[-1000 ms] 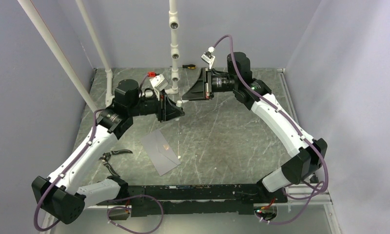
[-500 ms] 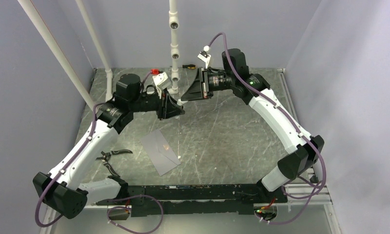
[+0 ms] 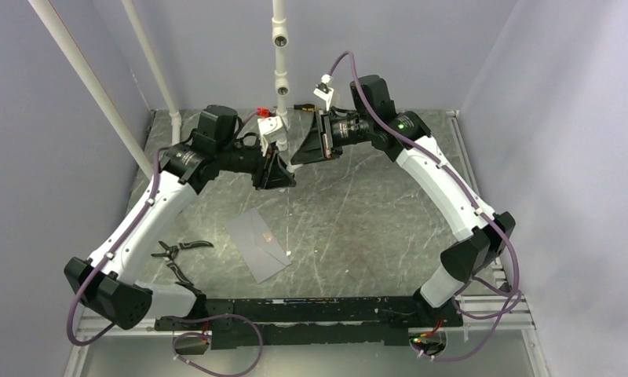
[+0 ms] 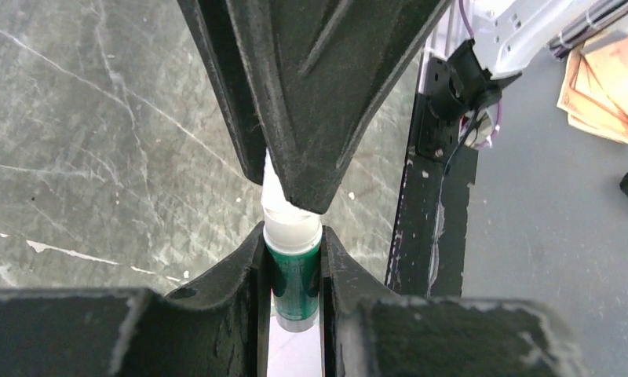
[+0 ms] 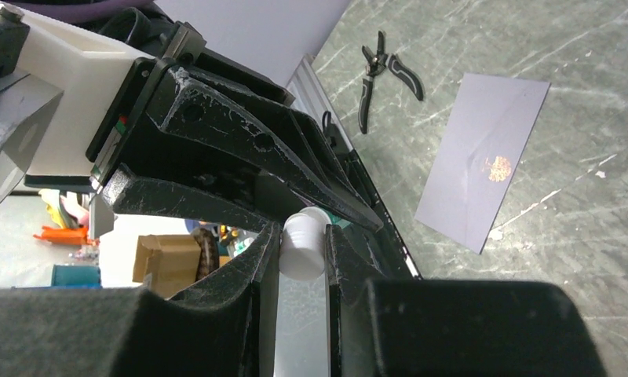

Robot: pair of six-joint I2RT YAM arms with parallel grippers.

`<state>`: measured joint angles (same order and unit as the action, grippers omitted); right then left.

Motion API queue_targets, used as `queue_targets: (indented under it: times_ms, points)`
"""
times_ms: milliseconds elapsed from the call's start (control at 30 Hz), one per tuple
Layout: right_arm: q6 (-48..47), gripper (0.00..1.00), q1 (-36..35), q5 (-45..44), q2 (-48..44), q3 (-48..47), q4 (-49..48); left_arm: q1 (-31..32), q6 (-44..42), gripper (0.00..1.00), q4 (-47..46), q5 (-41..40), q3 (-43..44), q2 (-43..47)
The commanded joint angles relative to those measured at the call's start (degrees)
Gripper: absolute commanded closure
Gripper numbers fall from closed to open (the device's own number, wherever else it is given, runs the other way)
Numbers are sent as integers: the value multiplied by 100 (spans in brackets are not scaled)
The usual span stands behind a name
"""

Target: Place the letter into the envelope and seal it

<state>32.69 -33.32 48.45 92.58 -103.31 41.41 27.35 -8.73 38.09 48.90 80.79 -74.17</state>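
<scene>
Left claw (image 4: 293, 236) clamps the body of a green glue stick (image 4: 293, 287); right claw (image 5: 301, 236) clamps its white cap (image 5: 303, 251). They meet in mid-air over the far surface (image 3: 374, 228), probably uncapping it for sealing. Envelope (image 3: 257, 245) lies flat, near-left of centre. Letter not visible. Stick's label unreadable.

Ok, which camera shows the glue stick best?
The left wrist view: the glue stick shows its green body and white cap, clamped between jaws. The right wrist view shows mainly its white cap; the top view hardly shows it.
</scene>
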Motion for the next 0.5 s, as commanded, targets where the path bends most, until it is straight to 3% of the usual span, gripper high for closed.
queue_targets:
  times_ms: [0,467]
  points:
    - [-216,100,-258,216,183,-420,468,20,-803,98,602,330,577,-265]
    - [-725,100,-581,256,600,-802,1573,29,-1683,98,1762,431,1500,-941]
